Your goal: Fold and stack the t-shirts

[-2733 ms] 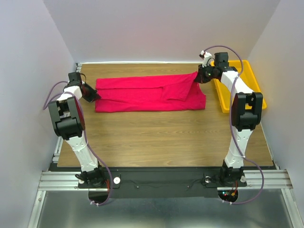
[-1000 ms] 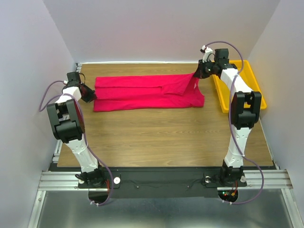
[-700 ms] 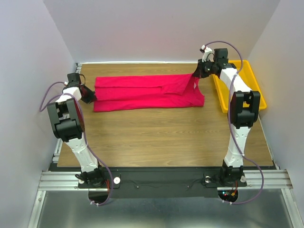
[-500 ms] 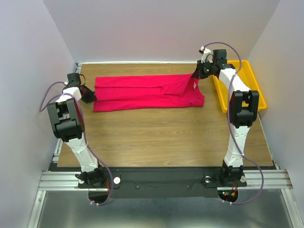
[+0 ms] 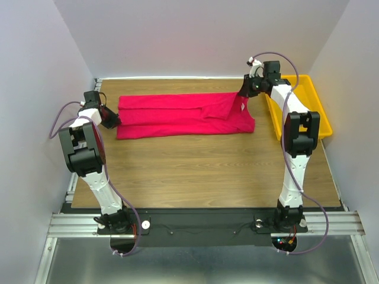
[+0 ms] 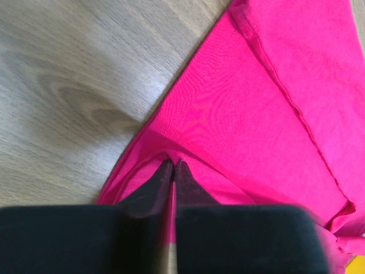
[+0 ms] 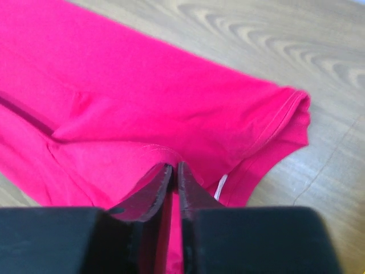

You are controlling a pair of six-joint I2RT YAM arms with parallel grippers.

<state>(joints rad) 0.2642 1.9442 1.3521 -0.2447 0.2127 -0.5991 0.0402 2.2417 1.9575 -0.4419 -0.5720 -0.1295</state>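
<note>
The crimson-pink t-shirt [image 5: 183,115] lies as a long folded band across the far half of the table. My left gripper [image 5: 116,120] sits low at its left end, jaws pinched on a fold of the cloth [image 6: 173,164]. At the right end, my right gripper [image 5: 244,93] holds the far corner raised a little off the wood, its tips closed on a fold [image 7: 174,166]. The white neck label [image 7: 220,187] peeks out just right of the right fingertips. The shirt [image 6: 256,114] fills most of the left wrist view and, as the shirt [image 7: 142,97], much of the right wrist view.
A yellow tray [image 5: 320,112] stands at the right edge of the table, just beyond the right arm. Bare wood [image 5: 201,171] stretches from the shirt to the near edge. Walls close in the table at the back and both sides.
The shirt's left end has been drawn slightly leftward, and the right gripper has drawn the far right corner toward the back. In the last second only the right arm has moved.
</note>
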